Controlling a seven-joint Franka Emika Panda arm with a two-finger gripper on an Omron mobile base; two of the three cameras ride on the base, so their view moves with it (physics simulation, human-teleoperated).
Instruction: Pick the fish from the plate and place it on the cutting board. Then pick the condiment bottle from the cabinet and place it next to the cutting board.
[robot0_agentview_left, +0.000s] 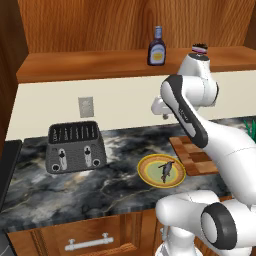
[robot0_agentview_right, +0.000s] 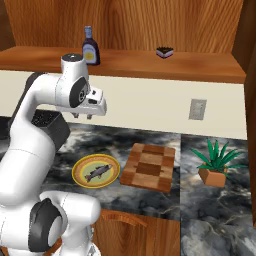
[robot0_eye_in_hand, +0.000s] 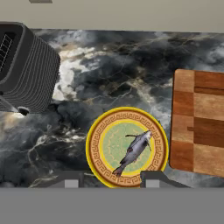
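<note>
Jaws hang high over counter, narrow gap, holding nothing. Fish lies on plate, head toward 1 o'clock. Cutting board just beside plate at 3 o'clock, narrow strip between. Toaster at 10 o'clock, open marble between. Condiment bottle upright on cabinet shelf; label unreadable.

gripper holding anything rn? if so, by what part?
Nothing held. The two-finger gripper hangs high above the counter, nothing between its fingertips. The small dark grey fish lies untouched on the round yellow plate.
</note>
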